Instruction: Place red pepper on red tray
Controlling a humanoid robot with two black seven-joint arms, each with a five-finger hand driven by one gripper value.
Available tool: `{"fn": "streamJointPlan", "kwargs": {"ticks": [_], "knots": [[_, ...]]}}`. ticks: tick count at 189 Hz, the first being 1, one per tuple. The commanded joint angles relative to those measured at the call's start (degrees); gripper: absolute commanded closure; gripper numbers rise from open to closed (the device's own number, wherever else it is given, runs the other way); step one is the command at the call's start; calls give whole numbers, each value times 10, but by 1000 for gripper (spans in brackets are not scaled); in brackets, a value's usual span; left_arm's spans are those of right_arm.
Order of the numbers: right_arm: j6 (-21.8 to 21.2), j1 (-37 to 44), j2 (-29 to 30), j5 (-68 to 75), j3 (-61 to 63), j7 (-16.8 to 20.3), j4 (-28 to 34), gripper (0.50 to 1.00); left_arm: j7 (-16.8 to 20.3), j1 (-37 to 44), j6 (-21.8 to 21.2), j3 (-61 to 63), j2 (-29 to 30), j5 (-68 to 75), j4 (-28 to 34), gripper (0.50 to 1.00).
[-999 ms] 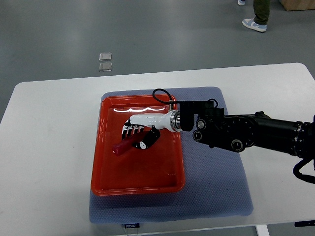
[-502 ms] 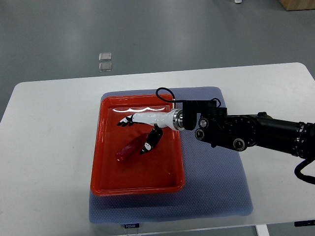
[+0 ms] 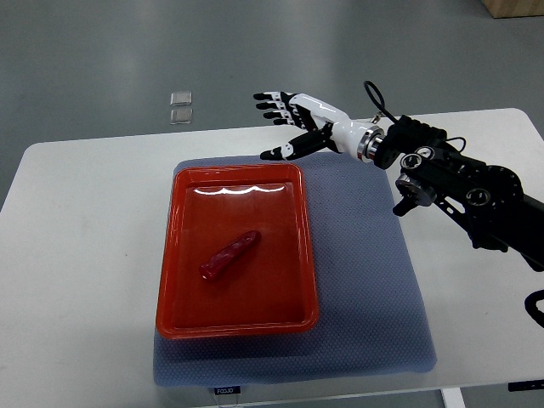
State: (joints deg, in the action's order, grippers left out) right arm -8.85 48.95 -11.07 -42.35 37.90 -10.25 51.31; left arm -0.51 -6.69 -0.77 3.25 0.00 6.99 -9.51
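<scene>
Right hand (image 3: 293,119) now withdrawn, empty; one red pepper (image 3: 228,256) on one red tray (image 3: 173,289).

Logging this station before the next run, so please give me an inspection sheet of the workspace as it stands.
Surface: white table with a blue-grey mat under the work.
Job's things: red pepper lies inside the red tray, touching nothing else.
Clutter: nothing seen on the table.
Hands: right hand open, fingers spread, above the table's far edge, clear of the tray; left not in view.
Cables: black cable loops at the right wrist.
Surroundings: grey floor, two small square plates on it.
</scene>
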Motion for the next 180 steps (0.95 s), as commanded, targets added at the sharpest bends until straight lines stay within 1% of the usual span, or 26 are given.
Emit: {"fn": "streamJointPlan", "kwargs": {"ticks": [1,4,14,15,29,38,39,43,62,73,93,105,180], "knots": [[-9,-54,7,97,104,-2,-2,593,0,0,0,0,0,0,0,500],[-9,-67,11,114,124,-3,-5,593,0,0,0,0,0,0,0,500],[-9,-67,11,114,124,-3,-5,593,0,0,0,0,0,0,0,500],[-8,-90,32,148,163,-9,-19,593,0,0,0,0,0,0,0,500],[-10,-114,61,184,200,-23,-52,593,0,0,0,0,0,0,0,500],[-10,-114,62,184,200,-23,-53,593,0,0,0,0,0,0,0,500],[-10,-119,68,213,216,-36,-74,593,0,0,0,0,0,0,-1,500],[-11,-119,69,228,220,-40,-83,593,-1,0,0,0,0,0,-1,500],[-20,-128,69,303,222,-41,-112,591,0,0,0,0,0,0,0,500],[-25,-133,69,330,220,-40,-116,591,0,0,0,0,0,0,-1,500],[-62,-141,69,357,220,-40,-118,591,0,0,1,0,0,0,-1,500],[-76,-143,69,358,222,-40,-118,591,0,0,0,0,0,0,-1,500],[-75,-146,68,357,220,-42,-118,591,0,-1,0,1,0,0,-6,500]]}}
